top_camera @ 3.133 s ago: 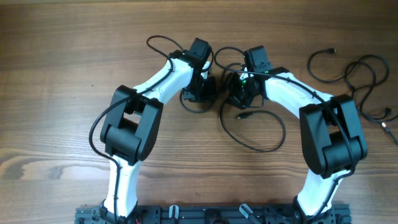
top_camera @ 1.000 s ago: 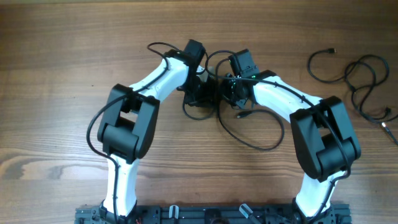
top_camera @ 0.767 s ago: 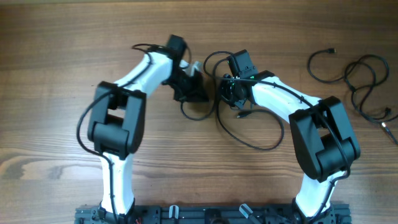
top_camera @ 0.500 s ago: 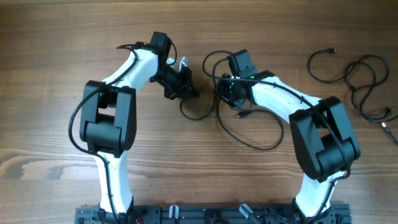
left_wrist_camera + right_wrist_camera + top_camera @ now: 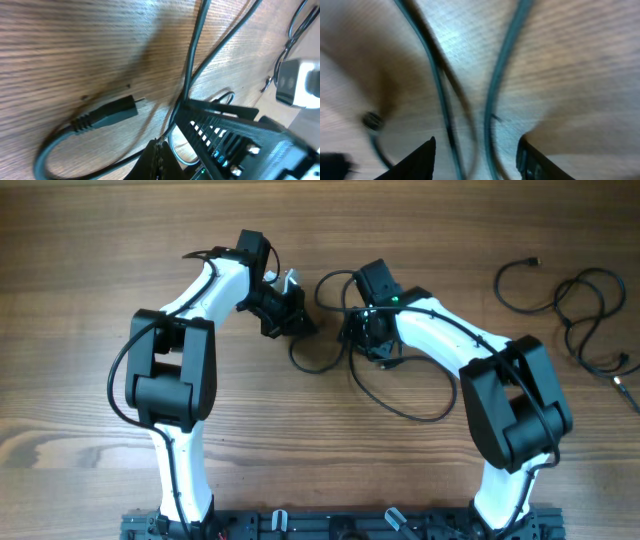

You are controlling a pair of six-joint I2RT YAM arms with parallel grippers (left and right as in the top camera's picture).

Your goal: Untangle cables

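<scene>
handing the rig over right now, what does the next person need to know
Left gripper: shut, apparently pinching one strand of the centre tangle.
Right gripper: open, low over the same tangle, strands running between its fingers, nothing held.
Cables: the centre tangle lies on the table between the two arms, its loops crossing. The spare cables lie curled at the far right, clear of both grippers.
Done: nothing is fully separated yet.
Left: pull the centre strands apart and lay each out alone, then sort the right-hand group.
</scene>
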